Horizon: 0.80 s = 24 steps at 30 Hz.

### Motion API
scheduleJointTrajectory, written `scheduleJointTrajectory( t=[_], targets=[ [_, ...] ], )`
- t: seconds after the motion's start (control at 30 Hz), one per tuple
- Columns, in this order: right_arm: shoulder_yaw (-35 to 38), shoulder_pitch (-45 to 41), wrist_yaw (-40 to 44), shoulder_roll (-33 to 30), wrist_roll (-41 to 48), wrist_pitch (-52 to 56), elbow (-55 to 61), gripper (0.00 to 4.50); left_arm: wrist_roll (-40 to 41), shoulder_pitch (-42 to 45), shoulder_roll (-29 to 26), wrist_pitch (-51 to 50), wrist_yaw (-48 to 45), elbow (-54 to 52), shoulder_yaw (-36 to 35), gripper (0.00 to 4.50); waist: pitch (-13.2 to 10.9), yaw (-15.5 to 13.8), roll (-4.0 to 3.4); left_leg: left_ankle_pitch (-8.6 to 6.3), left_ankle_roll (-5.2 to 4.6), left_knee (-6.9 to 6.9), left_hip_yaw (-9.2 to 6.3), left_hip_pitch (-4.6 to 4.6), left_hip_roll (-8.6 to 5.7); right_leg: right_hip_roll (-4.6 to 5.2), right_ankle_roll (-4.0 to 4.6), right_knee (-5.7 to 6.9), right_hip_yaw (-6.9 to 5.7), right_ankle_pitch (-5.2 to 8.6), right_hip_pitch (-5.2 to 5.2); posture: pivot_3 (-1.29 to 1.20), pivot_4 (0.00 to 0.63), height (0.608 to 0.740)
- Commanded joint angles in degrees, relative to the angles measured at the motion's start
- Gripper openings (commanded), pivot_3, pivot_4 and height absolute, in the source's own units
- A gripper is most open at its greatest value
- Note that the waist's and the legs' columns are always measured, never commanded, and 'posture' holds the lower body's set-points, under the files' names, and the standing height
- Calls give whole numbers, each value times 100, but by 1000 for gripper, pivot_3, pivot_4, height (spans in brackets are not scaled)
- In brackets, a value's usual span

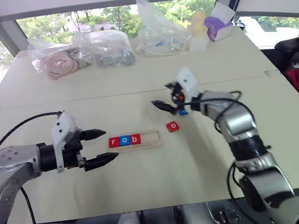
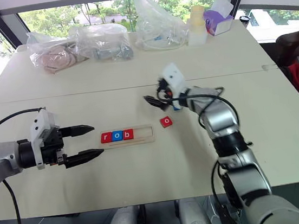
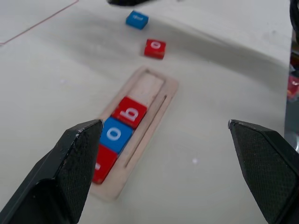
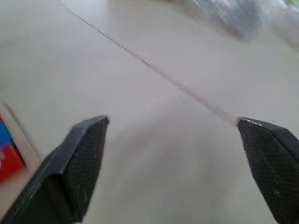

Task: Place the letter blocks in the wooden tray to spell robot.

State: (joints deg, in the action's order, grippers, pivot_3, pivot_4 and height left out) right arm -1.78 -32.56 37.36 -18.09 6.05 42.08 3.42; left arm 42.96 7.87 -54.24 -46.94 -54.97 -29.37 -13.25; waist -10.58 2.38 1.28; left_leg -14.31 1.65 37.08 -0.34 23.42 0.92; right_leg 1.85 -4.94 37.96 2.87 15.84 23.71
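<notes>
Holding red r, blue o and red b, the wooden tray lies between both gaping, empty grippers.

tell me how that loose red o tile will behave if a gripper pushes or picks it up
The red o tile lies flat on the smooth table, so a push would probably slide it rather than tip or roll it. It looks stiff and light. Being thin, it may be awkward to pinch from above.

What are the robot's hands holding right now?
Nothing. The left gripper and the right gripper both have open jaws with nothing between them.
</notes>
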Motion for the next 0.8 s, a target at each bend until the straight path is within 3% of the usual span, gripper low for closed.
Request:
scheduleJointTrajectory(
  t=[0.03, 0.27, 0.63, 0.8],
  targets=[
    [101, 615, -459, -7, 178, 964, 1516, 4484, 101, 421, 85, -25, 56, -30, 224, 4500, -2, 13, -4, 0, 0, 0, 1, 0, 0, -2, 0, 3, 0, 0, 1, 0, 150, 735],
    [-211, 1435, -1055, 208, 302, 1833, 2312, 4484, -107, 853, 56, 83, -191, 344, 702, 4500, -2, 26, -4, 1, -1, 4, 6, -9, 3, -37, 3, 9, 7, 1, 1, 0, 150, 735],
    [-336, 1149, -1482, 393, 192, 1203, 1132, 4484, -631, 877, -4, 442, -436, 758, 1018, 4500, -1, 21, -2, 1, -1, 7, 14, -4, 2, -32, 0, 4, 8, 1, 3, 0, 150, 735],
    [-477, 1207, -1481, 355, 242, 1194, 1171, 2123, -702, 780, -21, 517, -482, 811, 902, 4500, -1, 18, -1, 1, -1, 6, 13, -4, 2, -32, 0, 4, 8, 1, 3, 0, 150, 735]
  ],
)
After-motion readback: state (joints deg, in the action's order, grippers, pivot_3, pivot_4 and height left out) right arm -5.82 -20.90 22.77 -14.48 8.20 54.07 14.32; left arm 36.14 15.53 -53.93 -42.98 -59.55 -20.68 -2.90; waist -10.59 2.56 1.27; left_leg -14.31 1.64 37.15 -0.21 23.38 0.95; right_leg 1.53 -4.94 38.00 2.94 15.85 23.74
